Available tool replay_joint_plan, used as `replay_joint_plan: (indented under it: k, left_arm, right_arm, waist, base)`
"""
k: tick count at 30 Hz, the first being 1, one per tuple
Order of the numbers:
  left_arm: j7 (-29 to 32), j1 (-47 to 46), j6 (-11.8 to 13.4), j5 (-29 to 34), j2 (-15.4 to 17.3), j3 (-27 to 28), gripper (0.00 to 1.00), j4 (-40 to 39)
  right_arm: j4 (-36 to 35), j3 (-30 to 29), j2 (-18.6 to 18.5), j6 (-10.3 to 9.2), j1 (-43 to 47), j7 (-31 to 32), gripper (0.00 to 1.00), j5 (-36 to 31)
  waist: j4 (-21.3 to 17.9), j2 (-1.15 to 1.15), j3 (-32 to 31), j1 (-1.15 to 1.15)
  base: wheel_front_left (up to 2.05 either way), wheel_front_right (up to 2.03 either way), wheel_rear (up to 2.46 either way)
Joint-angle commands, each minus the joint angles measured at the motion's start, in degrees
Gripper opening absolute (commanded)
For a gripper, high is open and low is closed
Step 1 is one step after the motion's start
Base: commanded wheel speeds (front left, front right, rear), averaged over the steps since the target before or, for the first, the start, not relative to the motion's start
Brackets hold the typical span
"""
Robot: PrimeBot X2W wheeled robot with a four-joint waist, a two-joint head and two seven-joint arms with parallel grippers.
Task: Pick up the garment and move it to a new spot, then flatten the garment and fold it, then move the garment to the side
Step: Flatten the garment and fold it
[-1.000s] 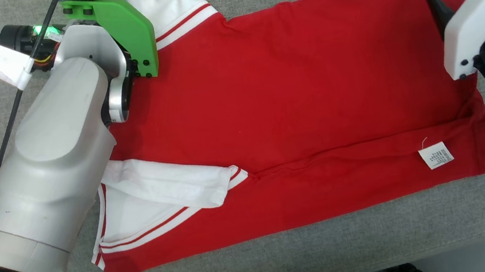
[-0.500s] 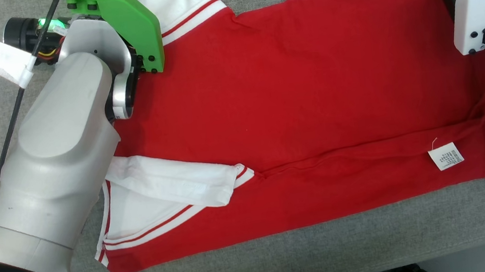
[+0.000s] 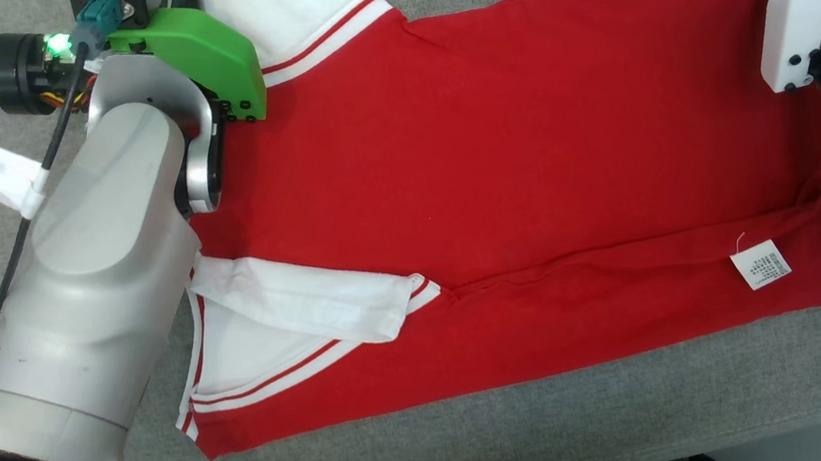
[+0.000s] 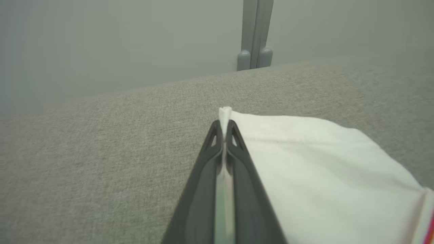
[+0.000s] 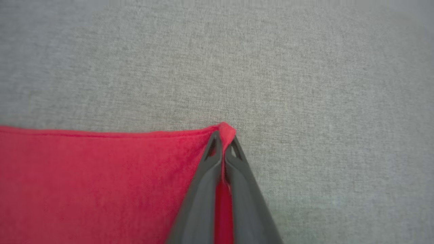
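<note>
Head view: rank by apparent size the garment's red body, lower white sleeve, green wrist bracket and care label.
red body
lower white sleeve
green wrist bracket (nearer the camera, so unsure against the sleeve)
care label

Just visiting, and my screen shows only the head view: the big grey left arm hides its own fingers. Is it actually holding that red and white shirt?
Observer: Yes. The left wrist view shows the left gripper shut on the edge of the white sleeve of the garment, with cloth peeking past the tips.
Visitor: And the right one, up at the far corner?
Observer: The right wrist view shows the right gripper shut on the red corner, which is bunched just above the tips.
</note>
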Motion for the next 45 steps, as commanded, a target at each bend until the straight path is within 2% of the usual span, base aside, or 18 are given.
replay_joint_plan:
  k: [1, 9, 12, 16, 22, 29, 39, 40, 41, 42, 43, 45]
  left_arm:
    - [-1.72, 1.18, -0.51, -0.10, -0.11, 0.52, 0.00, -0.20]
    - [-7.18, 7.63, -3.65, 0.67, 1.00, 0.53, 0.00, -5.79]
    - [-7.56, 12.17, -4.35, 1.51, 2.20, 0.87, 0.00, -10.08]
    - [-7.58, 19.86, -3.77, 4.19, 3.26, 2.92, 0.00, -17.91]
    - [-7.56, 29.96, -6.11, 6.14, 4.48, 4.22, 0.00, -23.50]
    - [-7.58, 38.58, -7.59, 6.89, 4.95, 4.97, 0.00, -24.07]
    - [-7.27, 43.55, -7.86, 5.09, 3.91, 5.21, 0.00, -20.06]
    - [-6.59, 43.99, -8.17, 4.45, 3.63, 5.07, 0.00, -19.52]
    - [-6.25, 44.22, -8.15, 4.00, 3.49, 5.00, 0.13, -19.13]
    - [-6.20, 44.26, -7.96, 3.59, 3.34, 5.21, 0.38, -18.85]
    - [-6.25, 44.38, -7.67, 3.54, 3.27, 5.37, 1.00, -18.55]
    - [-6.45, 45.28, -7.18, 2.86, 2.90, 6.00, 1.00, -17.92]
  right_arm:
    - [0.32, -0.15, 0.25, -0.10, 0.94, -1.15, 0.00, -0.62]
    - [0.33, -2.45, 1.58, -0.10, 6.21, -8.32, 0.00, -0.11]
    - [0.01, -3.37, 1.84, -0.10, 8.78, -10.87, 0.00, -0.08]
    - [-0.65, -5.14, 2.50, -0.10, 12.39, -14.49, 0.00, -0.85]
    - [0.82, -7.32, 3.43, -0.10, 17.82, -17.08, 0.00, -2.11]
    - [1.87, -8.67, 4.21, -0.10, 23.59, -17.00, 0.00, -2.89]
    - [1.67, -7.27, 3.74, -0.11, 28.30, -15.47, 0.01, -1.95]
    - [1.79, -7.19, 3.80, -0.11, 28.80, -14.95, 0.95, -1.85]
    - [1.68, -7.40, 3.99, -0.11, 29.23, -14.84, 1.00, -1.61]
    - [1.48, -7.57, 4.20, -0.11, 29.52, -14.68, 1.00, -1.44]
    - [1.25, -7.55, 4.39, -0.11, 30.08, -14.39, 1.00, -1.28]
    - [0.48, -7.69, 4.56, -0.11, 31.09, -14.31, 1.00, -0.92]
  waist:
    - [0.55, 0.00, -0.99, 0.00]
    - [2.31, 0.00, -5.81, 0.00]
    - [2.99, 0.00, -7.86, 0.00]
    - [4.22, 0.00, -10.76, 0.00]
    - [5.45, 0.00, -15.05, 0.00]
    - [5.46, 0.00, -19.27, 0.00]
    - [4.77, 0.00, -22.03, 0.00]
    - [4.76, 0.00, -22.22, 0.00]
    - [4.77, 0.00, -22.45, 0.00]
    - [4.82, 0.00, -22.67, 0.00]
    - [4.86, 0.00, -22.96, 0.00]
    - [4.93, 0.00, -23.61, 0.00]
  base:
    - [0.00, 0.00, 0.00]
    - [0.00, 0.00, 0.00]
    - [0.00, 0.00, 0.00]
    - [0.00, 0.00, 0.00]
    - [0.00, 0.00, 0.00]
    - [0.00, 0.00, 0.00]
    - [0.00, 0.00, 0.00]
    - [0.00, 0.00, 0.00]
    - [0.00, 0.00, 0.00]
    - [0.00, 0.00, 0.00]
    - [0.00, 0.00, 0.00]
    - [0.00, 0.00, 0.00]
